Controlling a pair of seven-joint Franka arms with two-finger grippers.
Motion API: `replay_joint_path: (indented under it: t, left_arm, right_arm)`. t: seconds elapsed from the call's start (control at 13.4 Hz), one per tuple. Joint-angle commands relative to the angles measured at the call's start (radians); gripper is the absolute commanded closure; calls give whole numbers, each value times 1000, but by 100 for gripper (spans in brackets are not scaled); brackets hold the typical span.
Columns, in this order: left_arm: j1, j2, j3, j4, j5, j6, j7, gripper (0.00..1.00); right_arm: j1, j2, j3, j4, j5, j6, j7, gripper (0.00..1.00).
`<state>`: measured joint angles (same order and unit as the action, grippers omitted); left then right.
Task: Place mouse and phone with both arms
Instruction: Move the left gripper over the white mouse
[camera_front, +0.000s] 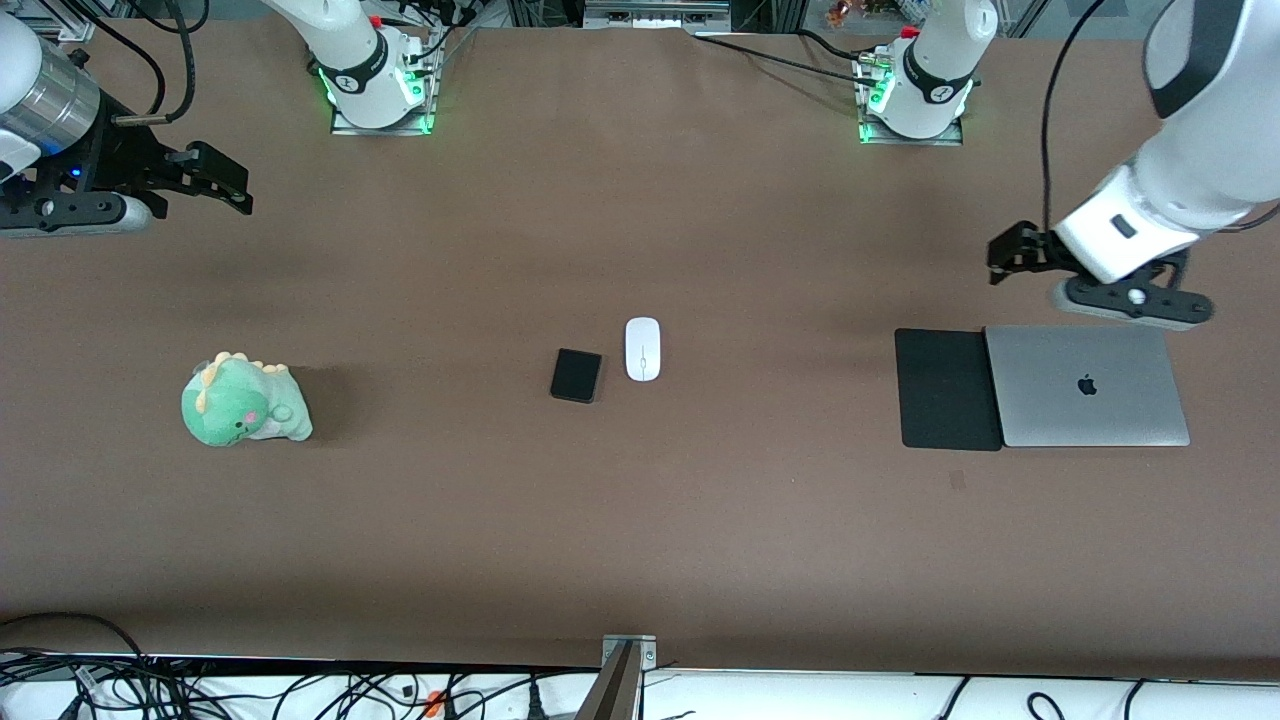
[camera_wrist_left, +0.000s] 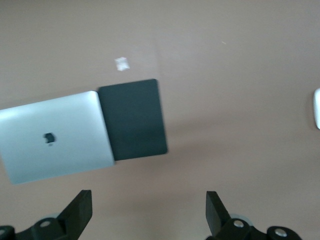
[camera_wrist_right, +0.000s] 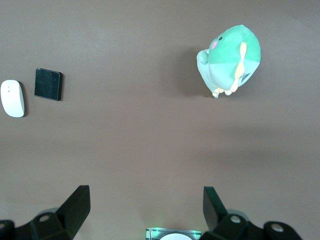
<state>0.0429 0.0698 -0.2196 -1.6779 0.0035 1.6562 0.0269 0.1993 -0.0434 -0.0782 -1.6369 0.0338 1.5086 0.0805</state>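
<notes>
Bearing an Apple logo: silver laptop (camera_front: 1087, 386)

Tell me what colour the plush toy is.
The plush toy is mint green with pale yellow spikes, clearest in the right wrist view.

The small white oval mouse (camera_front: 642, 348) and the small flat black phone (camera_front: 577, 375) lie just beside each other mid-worktop with a narrow gap between them; brown worktop (camera_front: 640, 540) lies bare around the pair on every other side. The green plush dinosaur (camera_front: 243, 401) sits well apart toward the right arm's end. The closed silver laptop (camera_front: 1085, 386) touches the black rectangular mouse pad (camera_front: 946, 388) toward the left arm's end, also well apart. The left tool (camera_front: 1005, 255) hangs with fingers spread over bare worktop just beside the laptop's edge nearer the bases. The right tool (camera_front: 222, 180), fingers spread, hangs over bare worktop at its own end.
</notes>
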Motion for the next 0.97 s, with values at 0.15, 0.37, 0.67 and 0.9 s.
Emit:
replay_joint_path:
  t: [0.15,0.37,0.67,0.9]
  left_arm:
    - [-177,161,-4,41,-20,15,-2,0]
    - [-283,307,-3,41,-22,253,-62,0]
    - [-424,468,0,40,-10,567,-371,0]
    - [-510,571,6,41,22,747,-516,0]
  right_arm:
    - [-14,8,14,19,-5,-1,-12,0]
    - [-15,10,12,19,-5,-1,-12,0]
    - [-14,11,12,19,-5,-1,-12,0]
    - [-14,13,14,19,-5,-1,-10,0]
